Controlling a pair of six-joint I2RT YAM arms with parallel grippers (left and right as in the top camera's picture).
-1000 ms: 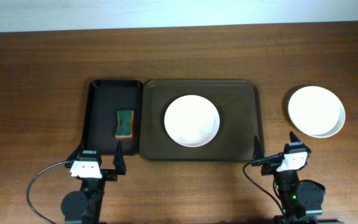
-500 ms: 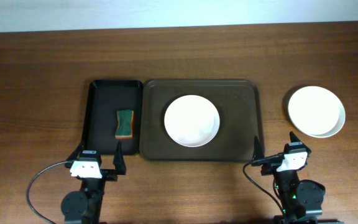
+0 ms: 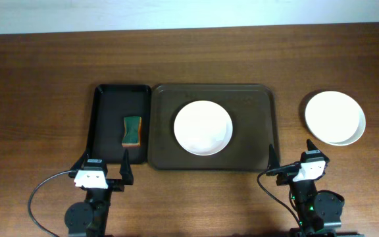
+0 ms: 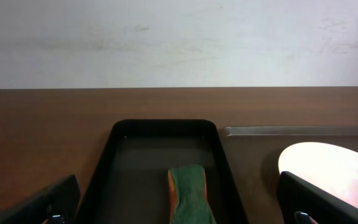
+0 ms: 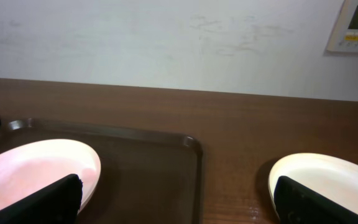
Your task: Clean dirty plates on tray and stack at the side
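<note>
Seen from overhead, the brown tray (image 3: 263,105) sits mid-surface with one white plate (image 3: 202,128) at its centre. A second white plate (image 3: 335,117) rests on the bare surface toward 3 o'clock, well apart from the tray; whether another plate lies under it cannot be told. Touching the brown tray's 9 o'clock edge is a narrower black tray (image 3: 107,105) holding a green sponge (image 3: 132,130).

The left gripper (image 3: 104,164) hovers at the black tray's 6 o'clock end and the right gripper (image 3: 291,154) near the brown tray's 5 o'clock corner. Both are spread wide and hold nothing.

The overhead view alone gives this full layout and both arms. The left wrist view adds a closer look: the sponge has an orange underside beneath the green top, and a pale wall rises past the surface at 12 o'clock. The tray plate shows there only as a pinkish sliver at the right.

The right wrist view takes in both plates at once, either side of the brown tray's raised rim, and a wall control panel (image 5: 353,25) high at 1 o'clock. No view is sharp enough to tell whether either plate carries smears.
</note>
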